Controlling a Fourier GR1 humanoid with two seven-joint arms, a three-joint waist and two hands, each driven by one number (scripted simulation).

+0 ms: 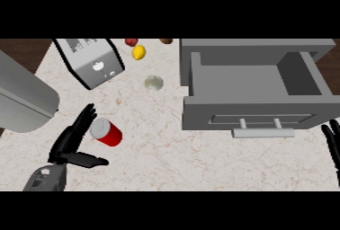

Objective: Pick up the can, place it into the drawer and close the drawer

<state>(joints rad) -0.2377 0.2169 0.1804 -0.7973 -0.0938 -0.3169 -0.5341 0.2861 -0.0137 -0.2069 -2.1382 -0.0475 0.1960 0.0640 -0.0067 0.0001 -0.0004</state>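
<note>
- Red can with a silver top stands upright on the pale marbled surface, left of centre and well apart from the drawer.
- Grey drawer stands pulled open at the upper right, its handle facing the near edge.
- The left hand sits just left of the can, fingers straight along its side and thumb spread wide below it; whether they touch the can I cannot tell.
- The right hand rests at the right edge, fingers straight and pointing up, holding nothing.
- A toaster stands at the upper left; a yellow fruit lies beside it.
</note>
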